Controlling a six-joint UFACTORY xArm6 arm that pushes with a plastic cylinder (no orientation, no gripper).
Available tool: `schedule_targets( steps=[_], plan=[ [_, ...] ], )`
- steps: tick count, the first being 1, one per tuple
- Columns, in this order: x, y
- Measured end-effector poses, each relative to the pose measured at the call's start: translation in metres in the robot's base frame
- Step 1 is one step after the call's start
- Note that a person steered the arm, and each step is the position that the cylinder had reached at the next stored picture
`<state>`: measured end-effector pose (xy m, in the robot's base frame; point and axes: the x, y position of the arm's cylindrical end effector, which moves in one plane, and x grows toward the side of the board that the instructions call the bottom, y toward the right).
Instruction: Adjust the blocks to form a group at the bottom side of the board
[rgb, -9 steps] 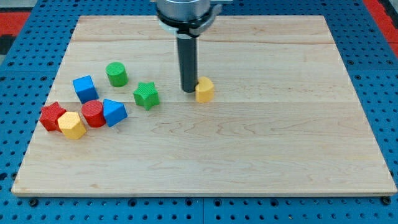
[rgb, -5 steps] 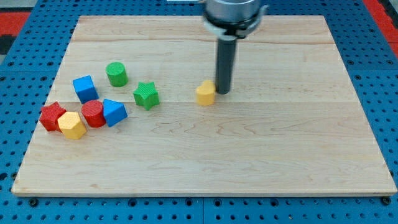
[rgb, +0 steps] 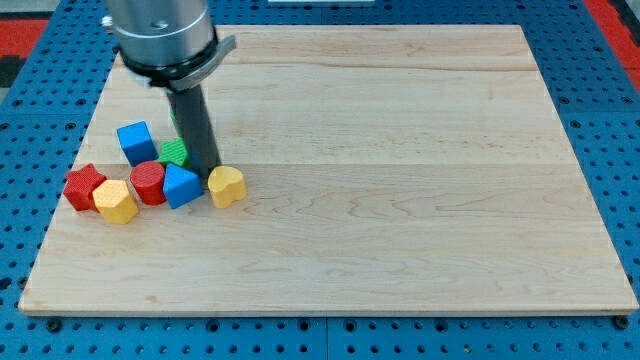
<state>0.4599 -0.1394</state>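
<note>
My tip (rgb: 208, 170) stands at the view's left, just above the gap between a blue triangular block (rgb: 181, 186) and a yellow heart-like block (rgb: 227, 186). The yellow block sits right beside the blue one. Left of them a red cylinder (rgb: 148, 183), a yellow hexagon (rgb: 117, 201) and a red star (rgb: 84, 187) form a tight row. A blue cube (rgb: 137, 142) lies above that row. A green block (rgb: 173, 153) shows partly behind the rod, and its shape is hidden. Another green block, a star, shows partly at the rod's lower left.
The wooden board (rgb: 420, 230) lies on a blue pegboard surface (rgb: 610, 120). The arm's grey head (rgb: 160, 35) hangs over the board's top left.
My tip swept from the board's middle to the left. The yellow heart-like block moved down and left to beside the blue triangular block. The green star moved left, and the rod now partly covers the green blocks.
</note>
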Motion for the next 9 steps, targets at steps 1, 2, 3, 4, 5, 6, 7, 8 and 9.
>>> schedule_targets(
  steps=[1,2,3,4,5,6,7,8,9],
  plan=[
    [0.013,-0.008],
    [0.002,-0.002],
    [-0.016,0.007],
    [-0.067,0.025],
    [-0.121,0.001],
    [-0.119,-0.026],
    [-0.094,-0.032],
    [-0.073,-0.036],
    [-0.056,-0.049]
  ],
)
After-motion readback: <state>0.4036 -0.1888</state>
